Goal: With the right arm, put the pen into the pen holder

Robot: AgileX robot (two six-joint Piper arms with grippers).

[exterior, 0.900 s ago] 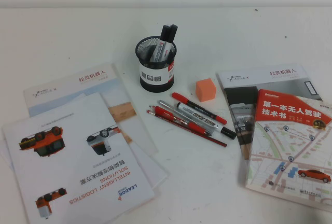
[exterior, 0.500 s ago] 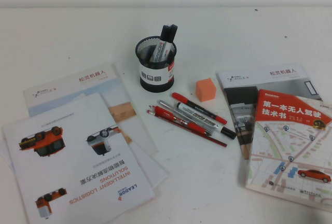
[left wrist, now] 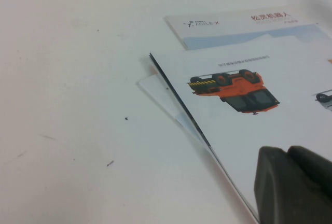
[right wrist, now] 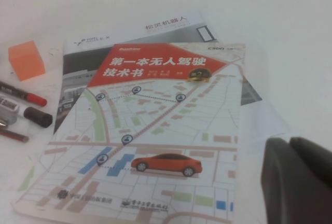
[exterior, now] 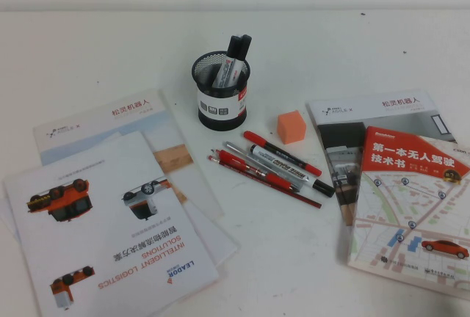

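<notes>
The pen [exterior: 250,169] lies on the white bench [exterior: 330,45] among other markers, in front of the holder [exterior: 222,91] and near an orange cube [exterior: 291,127]. The holder stands upright with two markers inside. The right end effector [right wrist: 298,182] hangs off the near side of the map book [right wrist: 155,141], closed and holding nothing. The left end effector [left wrist: 293,185] is above the brochures [left wrist: 249,94]; it is closed and empty.

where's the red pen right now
In the high view the red pen lies mid-table among the loose pens, below the pen holder, beside the dark-red pencil.
</notes>
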